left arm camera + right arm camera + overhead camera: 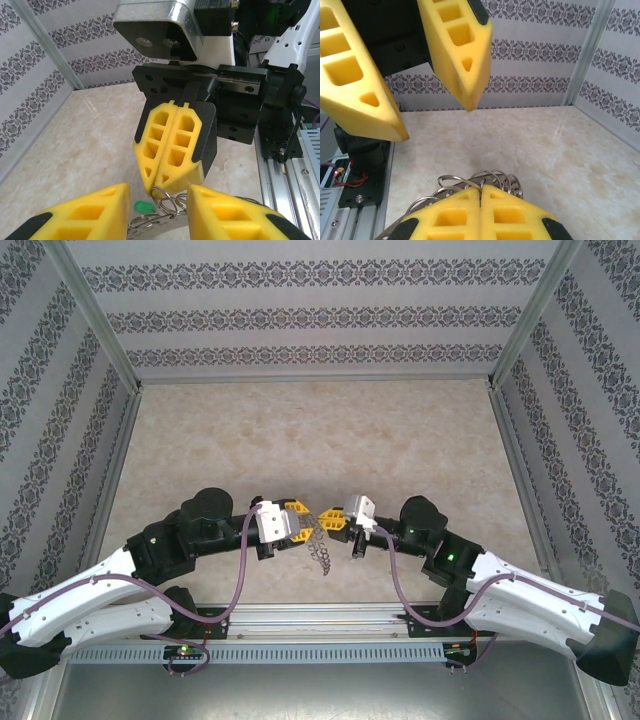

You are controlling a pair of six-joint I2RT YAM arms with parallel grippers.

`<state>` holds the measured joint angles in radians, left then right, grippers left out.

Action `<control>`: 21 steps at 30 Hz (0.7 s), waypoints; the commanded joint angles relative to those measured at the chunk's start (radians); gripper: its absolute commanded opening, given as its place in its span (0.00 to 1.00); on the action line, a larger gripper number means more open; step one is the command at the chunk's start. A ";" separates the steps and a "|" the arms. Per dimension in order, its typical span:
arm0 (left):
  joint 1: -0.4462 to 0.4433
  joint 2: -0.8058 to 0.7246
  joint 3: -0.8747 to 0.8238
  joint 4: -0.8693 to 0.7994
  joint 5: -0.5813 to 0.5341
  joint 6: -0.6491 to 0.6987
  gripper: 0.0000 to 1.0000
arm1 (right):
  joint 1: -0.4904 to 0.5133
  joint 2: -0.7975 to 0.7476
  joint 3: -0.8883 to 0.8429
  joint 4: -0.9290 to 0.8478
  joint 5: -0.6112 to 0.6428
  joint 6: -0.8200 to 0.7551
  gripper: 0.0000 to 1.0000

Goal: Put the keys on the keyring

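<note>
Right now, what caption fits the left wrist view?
Close-up: the right gripper, shut on the keyring by its wire loops, with the green key beside them, framed by the open left gripper.

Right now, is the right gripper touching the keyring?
Touching. The left wrist view shows the right gripper shut, pinching the keyring by its wire loops.

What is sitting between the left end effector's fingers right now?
In the left wrist view, the keyring's wire loops and the green key sit there, the loops pinched by the shut right end effector.
</note>
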<state>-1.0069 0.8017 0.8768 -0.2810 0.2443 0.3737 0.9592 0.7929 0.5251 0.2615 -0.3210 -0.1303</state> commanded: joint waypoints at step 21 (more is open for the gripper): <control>0.037 0.097 -0.041 0.001 -0.103 -0.031 0.29 | -0.017 0.006 0.067 -0.077 -0.018 0.005 0.00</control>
<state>-0.9871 0.8963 0.8513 -0.2916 0.1375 0.3576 0.9443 0.8040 0.5617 0.1486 -0.2852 -0.1295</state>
